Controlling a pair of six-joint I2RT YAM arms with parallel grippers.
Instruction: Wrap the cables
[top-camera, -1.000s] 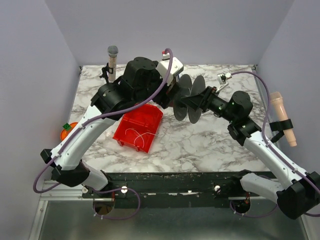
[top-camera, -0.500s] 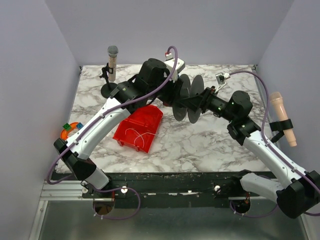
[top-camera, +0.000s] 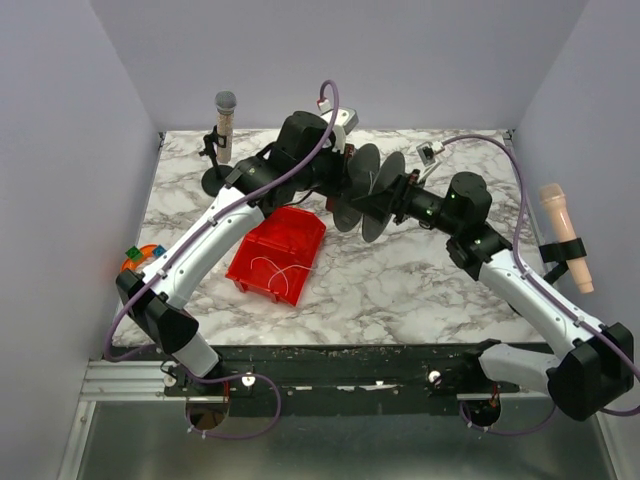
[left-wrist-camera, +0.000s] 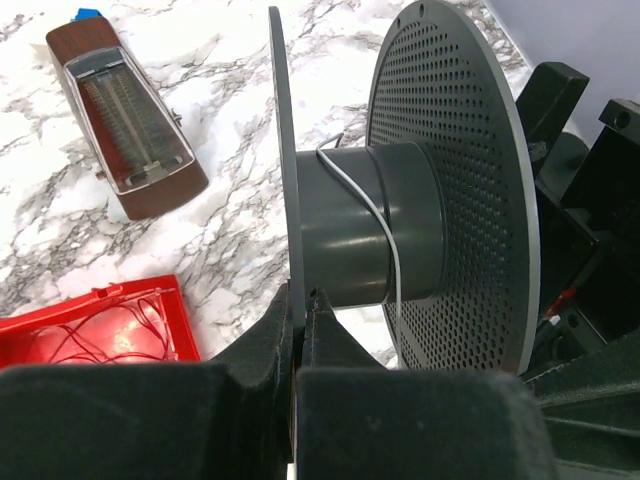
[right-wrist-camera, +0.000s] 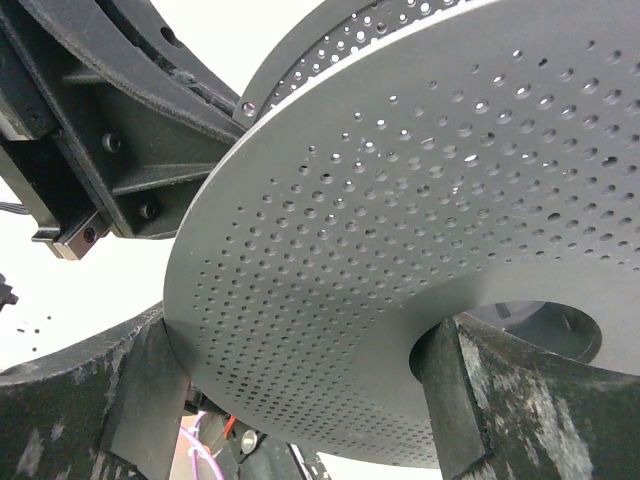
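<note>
left pincer (left-wrist-camera: 301, 305) clamped on the rim of the spool (left-wrist-camera: 455, 200), perforated flange side. cable (left-wrist-camera: 372, 205): one white strand crosses the hub just beyond the fingers, the rest lies in loose loops in the red bin (top-camera: 290, 232) on the tabletop (top-camera: 400, 285). right pincer (right-wrist-camera: 305, 395) grips the other flange end, spool held off the tabletop. A second ago the left pincer was released and clear of the spool.

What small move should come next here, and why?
Probably open the right gripper to let go and regrip, while the left holds the spool. The jaws of the left gripper pinch one flange rim, the right gripper holds the other flange, only one turn of wire is on it, and more lies loose in the red bin.
</note>
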